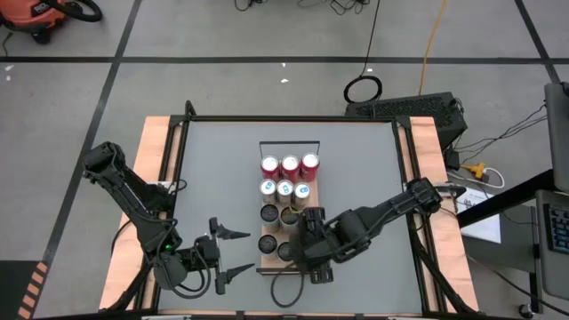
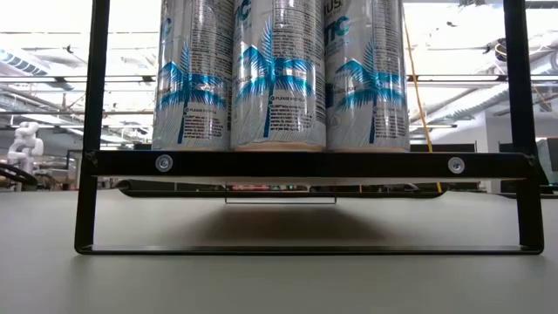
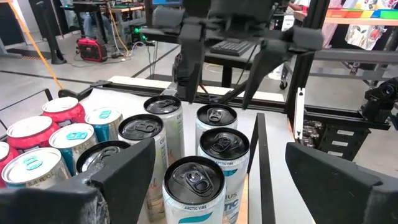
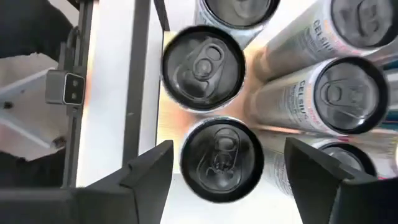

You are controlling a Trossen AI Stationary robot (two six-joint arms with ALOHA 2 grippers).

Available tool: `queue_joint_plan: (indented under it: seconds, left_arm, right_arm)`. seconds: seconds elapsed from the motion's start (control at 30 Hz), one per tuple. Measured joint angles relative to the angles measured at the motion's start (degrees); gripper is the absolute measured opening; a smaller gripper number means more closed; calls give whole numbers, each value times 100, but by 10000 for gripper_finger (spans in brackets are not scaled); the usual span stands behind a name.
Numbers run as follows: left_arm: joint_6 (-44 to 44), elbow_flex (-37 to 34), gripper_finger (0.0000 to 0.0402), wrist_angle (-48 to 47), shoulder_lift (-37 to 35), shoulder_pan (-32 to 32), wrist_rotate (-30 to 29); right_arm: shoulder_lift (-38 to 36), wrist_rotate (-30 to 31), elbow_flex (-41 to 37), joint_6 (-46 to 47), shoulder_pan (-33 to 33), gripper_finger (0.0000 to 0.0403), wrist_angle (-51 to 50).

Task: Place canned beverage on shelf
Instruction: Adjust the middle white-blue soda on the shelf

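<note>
The long light-wood shelf with dark edging (image 1: pixel 263 265) lies lengthwise in the middle of the grey tabletop (image 1: pixel 356 169), its thin black wire rail (image 1: pixel 290 143) at the far short end. Cans stand on it in rows of three: red-topped cans (image 1: pixel 289 165) nearest the rail, blue-and-white-topped cans (image 1: pixel 284 188) next, then tall silver cans with dark lids (image 1: pixel 269 213) toward the near end.

The right gripper (image 1: pixel 307 242) hangs over the shelf's near right corner. In the right wrist view its two dark fingers (image 4: pixel 146 171) stand apart on either side of a silver dark-lidded can (image 4: pixel 221 153), with a gap showing on each side — spread, not pressed on the can. That can stands just beside another dark-lidded can (image 4: pixel 203 66) and close to the shelf's near end, where a dark strip (image 4: pixel 138 87) borders it.

The left gripper (image 1: pixel 229 256) waits over bare tabletop just left of the shelf's near end, its fingers (image 3: pixel 121 168) spread wide and holding nothing — the nearest can (image 3: pixel 196 186) shows between them, farther off.

Bare grey surface runs along both long sides of the shelf out to the table's pale wooden side strips (image 1: pixel 153 178).
</note>
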Motion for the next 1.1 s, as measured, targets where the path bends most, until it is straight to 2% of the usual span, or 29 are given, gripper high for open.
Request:
queue_joint_plan:
  seconds: [0.17,0.43,0.87,1.1]
  left_arm:
    - [0,0,361,-1,0,1,0]
    - [18,0,361,-1,0,0,0]
    - [0,0,361,10,0,2,-2]
    - [4,0,361,2,0,0,-2]
  right_arm:
    - [-118,335,0,-41,310,250,422]
    - [16,314,0,-772,943,239,1750]
    - [502,314,-2,-690,783,88,1888]
    - [586,318,-2,-605,699,38,1778]
